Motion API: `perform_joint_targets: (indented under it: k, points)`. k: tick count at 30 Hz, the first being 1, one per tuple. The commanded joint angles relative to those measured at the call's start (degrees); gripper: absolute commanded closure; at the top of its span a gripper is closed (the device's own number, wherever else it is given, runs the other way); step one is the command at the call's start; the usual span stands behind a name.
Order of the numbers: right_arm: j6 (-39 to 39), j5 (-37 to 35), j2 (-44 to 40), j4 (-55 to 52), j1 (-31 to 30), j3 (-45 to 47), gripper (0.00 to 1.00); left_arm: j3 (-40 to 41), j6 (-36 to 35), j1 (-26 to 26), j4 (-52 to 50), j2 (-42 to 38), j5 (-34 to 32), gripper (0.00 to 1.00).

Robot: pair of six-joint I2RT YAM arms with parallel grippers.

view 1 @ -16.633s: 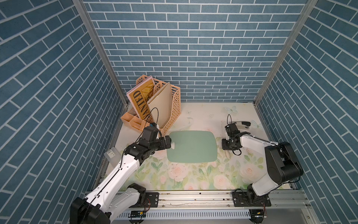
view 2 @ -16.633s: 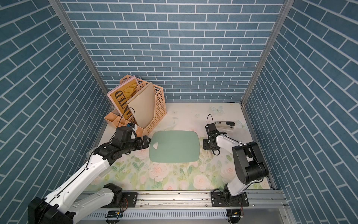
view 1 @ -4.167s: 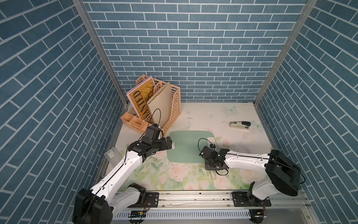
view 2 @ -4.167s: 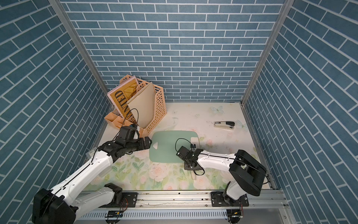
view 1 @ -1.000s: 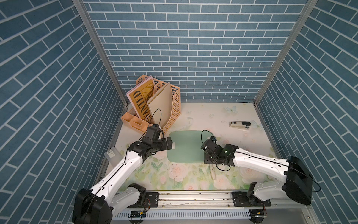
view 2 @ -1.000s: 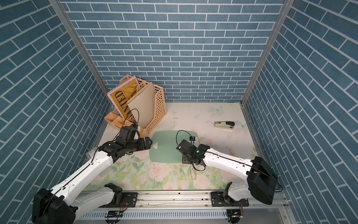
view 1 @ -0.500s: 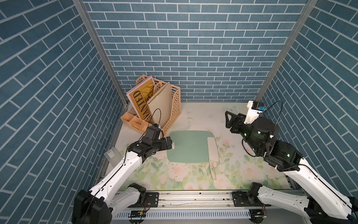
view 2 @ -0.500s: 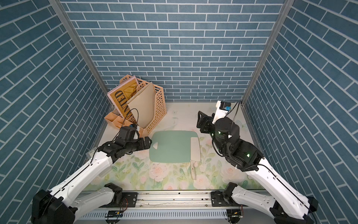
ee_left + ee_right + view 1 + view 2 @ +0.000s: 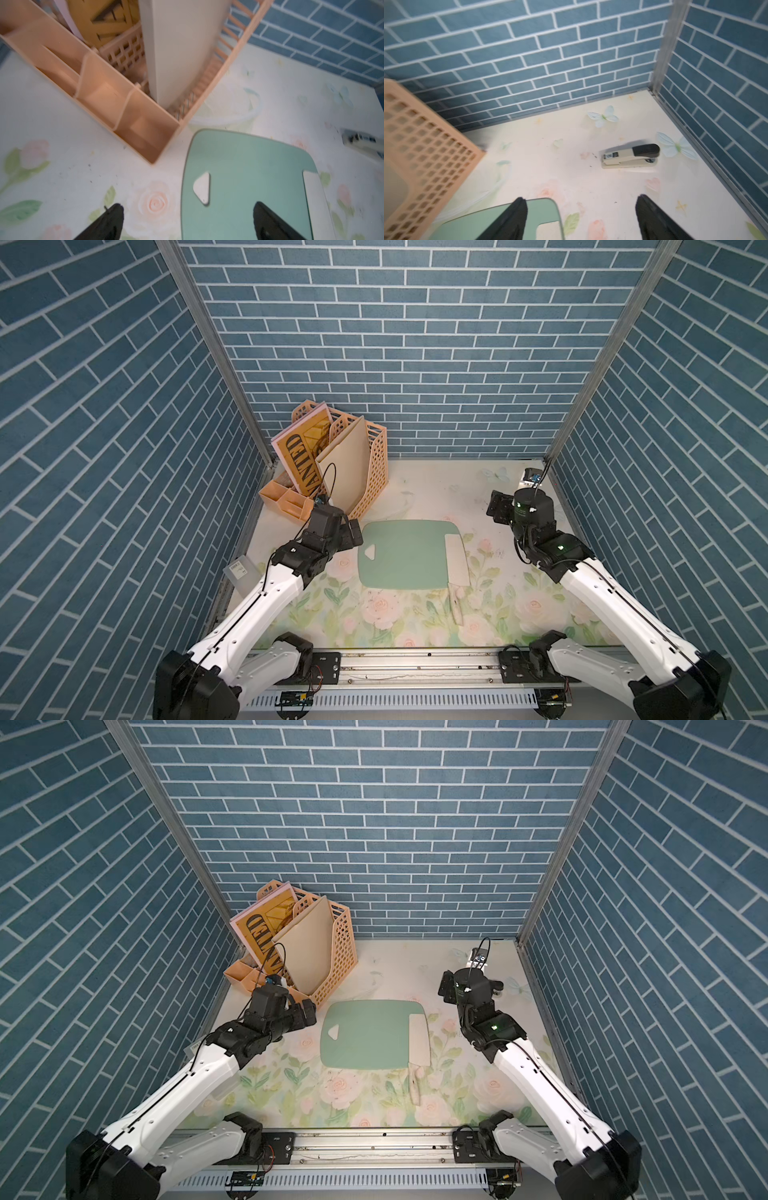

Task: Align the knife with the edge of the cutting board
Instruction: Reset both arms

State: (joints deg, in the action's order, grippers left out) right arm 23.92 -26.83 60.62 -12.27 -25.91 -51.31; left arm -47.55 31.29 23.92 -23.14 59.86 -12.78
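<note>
Nearest the rail, the knife's (image 9: 457,568) cream handle lies on the bench (image 9: 419,493), just off the board's (image 9: 403,556) near long edge. The blade lies flat on the board and runs along the short edge opposite the triangular hole. In both top views it looks parallel to that edge, with its outer side at the rim or slightly past it; which of the two cannot be told.

The left gripper (image 9: 188,209) hovers over the board's hole end with its fingers apart, holding nothing. The right gripper (image 9: 580,201) is raised beyond the board's far corner on the knife side. Its fingers are spread wide and it is empty, well apart from the knife.

Neither gripper touches the knife, so the placing step looks finished and the task near its end. The next move calls for a check of the blade against the rim. If it is skewed, a light sideways nudge on the blade would do, with the board held steady at the hole end.

Beyond the board, a stapler (image 9: 630,156) lies past the knife-side corner and a rack (image 9: 370,472) stands past the hole-side corner.
</note>
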Motion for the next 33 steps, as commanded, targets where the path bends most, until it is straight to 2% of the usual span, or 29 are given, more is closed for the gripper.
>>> perform_joint_targets:
  k: [1, 4, 7, 11, 13, 14, 16, 18, 19, 20, 22, 24, 25, 26, 27, 28, 29, 30, 31, 32, 33]
  points:
    - [-1.4, 0.5, -1.0, 9.8, 5.5, 8.9, 0.12, 3.1, -2.1, 0.0, 11.9, -3.8, -17.3, 0.00]
    - [-2.4, -3.2, -3.6, 19.4, 8.6, 20.7, 0.12, 14.2, -9.4, 0.0, 26.8, -9.5, -25.4, 0.00]
    - [-4.1, -7.8, -3.7, 26.4, 10.0, 28.4, 0.12, 24.7, -15.5, 0.1, 42.0, -9.5, -31.3, 0.00]
    - [-14.7, -10.2, -2.7, 37.7, 10.9, 33.5, 0.11, 29.2, -22.7, -0.6, 54.6, -1.8, -31.3, 0.00]
    - [-19.9, -11.0, -1.0, 49.6, 11.6, 38.1, 0.09, 30.2, -25.5, -1.7, 61.1, 2.3, -31.1, 0.00]
    - [-20.4, -10.4, 0.7, 55.1, 13.0, 40.4, 0.10, 30.3, -26.9, -2.3, 63.3, 4.4, -30.5, 0.00]
    - [-21.1, -5.3, 3.9, 62.1, 15.3, 43.1, 0.11, 32.7, -31.9, -3.2, 73.9, 8.9, -29.9, 0.00]
    - [-21.9, -3.8, 6.7, 63.1, 15.4, 41.7, 0.12, 34.6, -33.6, -5.2, 81.9, 13.7, -26.4, 0.00]
    - [-22.4, -2.8, 8.3, 67.6, 15.5, 42.1, 0.12, 35.7, -33.3, -6.1, 86.0, 16.7, -25.0, 0.00]
    - [-23.1, -1.3, 9.7, 74.2, 16.0, 43.6, 0.12, 35.9, -34.9, -6.2, 90.8, 18.9, -25.6, 0.01]
    - [-23.1, 1.9, 12.7, 87.4, 17.2, 47.2, 0.12, 36.8, -38.5, -6.8, 96.8, 21.4, -20.9, 0.01]
    - [-23.6, 5.4, 20.0, 99.1, 19.1, 49.1, 0.11, 37.5, -39.1, -8.7, 102.9, 24.8, -19.5, 0.00]
    - [-24.4, 11.2, 24.7, 106.1, 20.8, 49.9, 0.11, 37.9, -38.1, -9.9, 104.6, 26.0, -18.4, 0.00]
    - [-25.8, 19.8, 26.5, 105.2, 21.8, 49.3, 0.13, 37.8, -36.5, -11.2, 102.9, 25.1, -16.4, 0.00]
    - [-26.5, 20.9, 28.7, 106.3, 21.8, 47.8, 0.01, 38.8, -35.3, -13.4, 102.2, 24.0, -10.4, 0.00]
    - [-25.8, 20.5, 26.1, 98.1, 21.9, 45.8, 0.00, 40.9, -34.3, -16.2, 105.6, 24.6, -2.8, 0.01]
    - [-24.6, 19.5, 26.9, 95.1, 22.5, 43.6, 0.00, 43.0, -33.7, -18.4, 111.9, 28.1, 3.2, 0.01]
    - [-23.7, 18.5, 27.9, 93.7, 23.1, 42.0, 0.00, 43.3, -34.0, -18.7, 116.3, 29.4, 3.4, 0.00]
    - [-22.9, 17.6, 26.5, 87.2, 23.3, 40.2, 0.00, 41.6, -33.4, -19.1, 107.9, 26.4, 5.1, 0.01]
    - [-23.4, 17.9, 27.8, 91.3, 23.2, 40.8, 0.00, 38.4, -33.7, -19.3, 102.5, 27.2, 5.4, 0.01]
    - [-23.1, 17.5, 26.8, 87.4, 23.2, 40.0, 0.00, 37.4, -33.1, -19.9, 102.7, 28.1, 5.7, 0.00]
